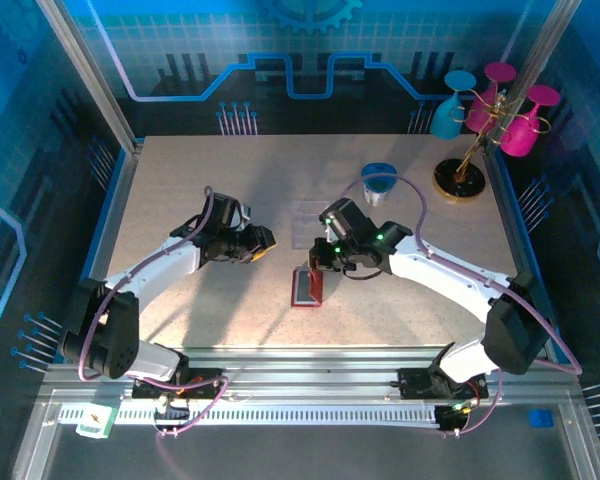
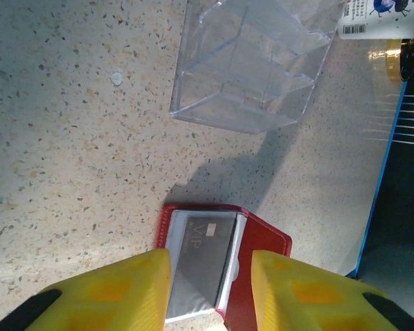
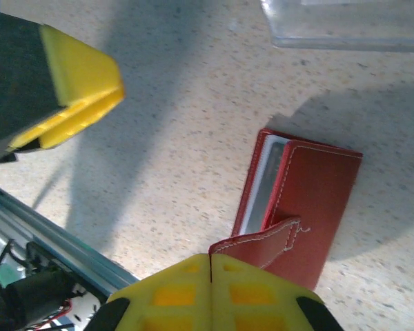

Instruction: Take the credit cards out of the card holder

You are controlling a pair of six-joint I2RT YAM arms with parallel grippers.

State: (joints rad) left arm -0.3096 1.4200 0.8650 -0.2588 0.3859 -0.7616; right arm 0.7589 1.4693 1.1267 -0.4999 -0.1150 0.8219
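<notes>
Card holder hangs above the table, held by the right gripper, near the middle, on the near side of the clear tray and apart from it. Cover is partly open. Of the credit cards, one grey face marked VIP shows in an inner pocket; can't tell the count.

Right gripper is shut, gripping the holder. The red flap is raised and is pinched between its fingertips. Left gripper is partly open and empty, near the holder's left, aimed at the open side.

Likely risks:
- The flap is all that is pinched, so it could slip out and the holder drop.
- The holder looks light, so a pull on a card could swing or twist it in the right gripper.
- The card sits flush, so fingers may grab the pocket film too.
</notes>
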